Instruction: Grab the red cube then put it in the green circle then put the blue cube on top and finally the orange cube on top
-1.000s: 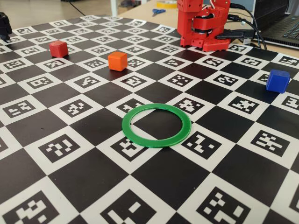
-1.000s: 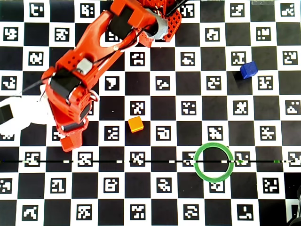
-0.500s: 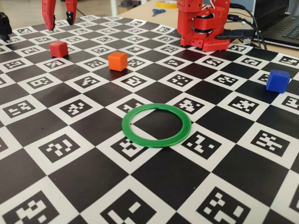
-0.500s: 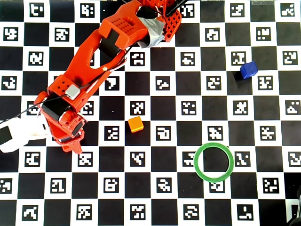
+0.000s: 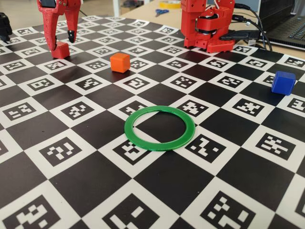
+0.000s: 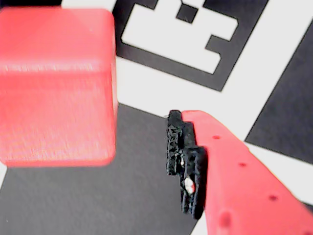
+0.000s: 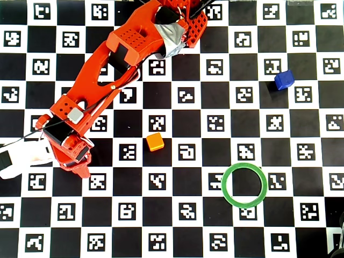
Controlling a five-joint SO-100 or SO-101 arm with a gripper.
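Wrist view alone shows pincer [image 6: 142, 147] clear of red cube [image 6: 56, 85].

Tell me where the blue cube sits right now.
The blue cube sits at the far right in the fixed view, alone on the checkered board, well right of the orange cube and beyond the green circle.

Fixed view: red cube [image 5: 60, 49] far left, orange cube [image 5: 119, 62] right of it, green circle [image 5: 159, 128] front, blue cube [image 5: 283, 82] far right

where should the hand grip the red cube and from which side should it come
Grip the red cube across two opposite flat sides, coming straight down from above. It sits flat on the board with clear space around it, and the open hand already straddles it.
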